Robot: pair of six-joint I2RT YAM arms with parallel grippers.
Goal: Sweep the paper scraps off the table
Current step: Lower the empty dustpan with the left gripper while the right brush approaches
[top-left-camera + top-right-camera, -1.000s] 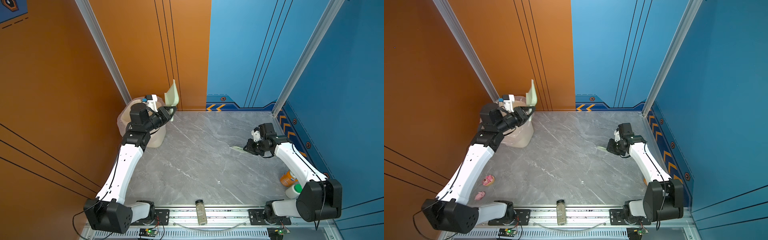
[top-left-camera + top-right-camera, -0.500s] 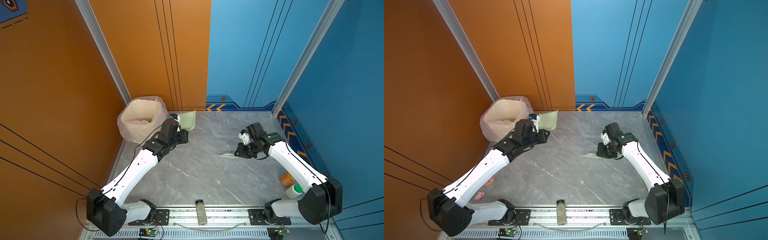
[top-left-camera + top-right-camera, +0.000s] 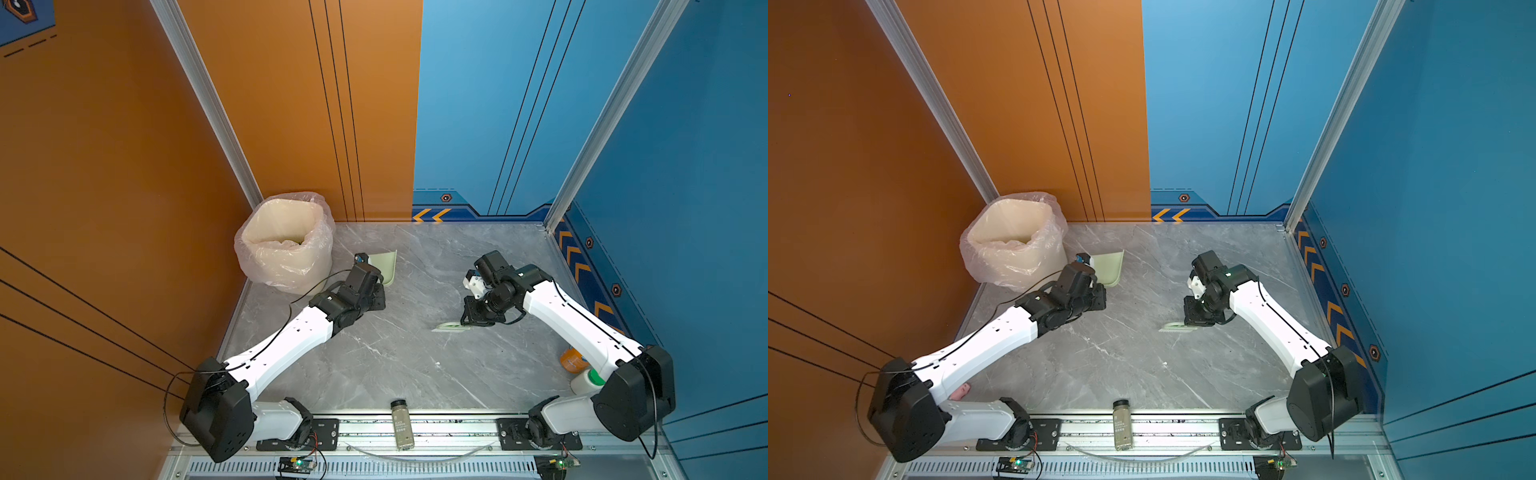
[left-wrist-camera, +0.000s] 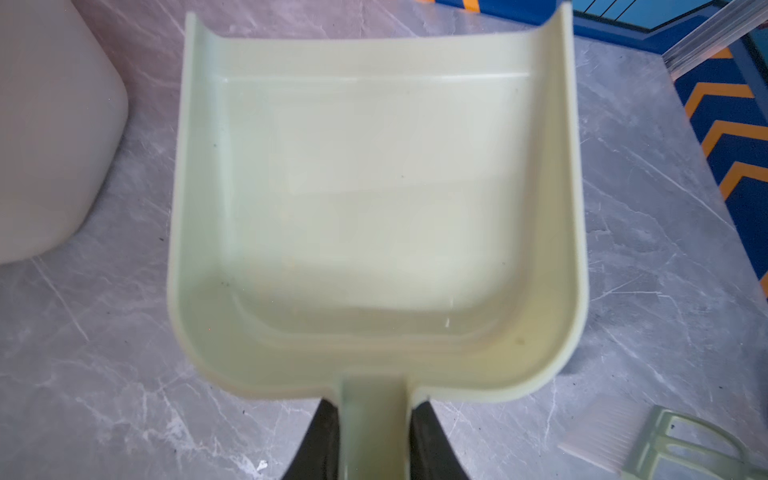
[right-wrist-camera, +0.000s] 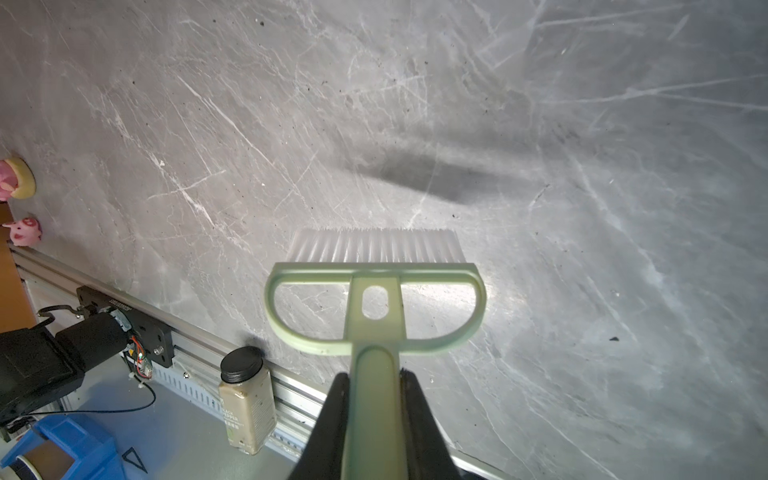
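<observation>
My left gripper is shut on the handle of the pale green dustpan. The pan is empty and lies low over the grey table, just right of the bin, as both top views show the dustpan. My right gripper is shut on the handle of the pale green brush. Its white bristles sit at the table right of the middle, seen from above as the brush. The paper scraps are out of view; none lies on the visible table.
A bin lined with a plastic bag stands in the back left corner. A pepper bottle lies on the front rail. An orange bottle and a white bottle stand at the right edge. Pink pig figurines sit front left.
My left arm has come away from the bin and lowered the dustpan from tipped upright to level by the table. My right arm has carried the brush toward the middle.
</observation>
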